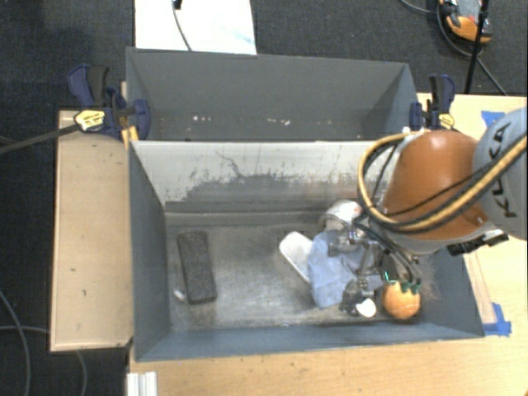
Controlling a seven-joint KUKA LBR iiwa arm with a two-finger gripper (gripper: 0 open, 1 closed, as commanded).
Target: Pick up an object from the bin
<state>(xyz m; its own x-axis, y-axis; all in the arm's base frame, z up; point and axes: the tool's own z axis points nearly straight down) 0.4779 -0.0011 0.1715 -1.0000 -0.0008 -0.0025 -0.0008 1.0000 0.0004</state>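
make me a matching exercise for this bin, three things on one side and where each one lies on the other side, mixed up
Things
1. dark grey flat rectangular block
2. orange round ball
3. light blue crumpled cloth

Places
A. right end of the grey metal bin, by its near wall
B. middle of the floor, just left of the end effector
C. alone on the left of the floor

Pairs: 1-C, 2-A, 3-B

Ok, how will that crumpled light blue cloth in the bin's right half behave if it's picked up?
Probably floppy: the crumpled light blue cloth lies in soft folds, so it should drape. Likely light too. It seems to touch the white object beside it, so lifting may drag that.
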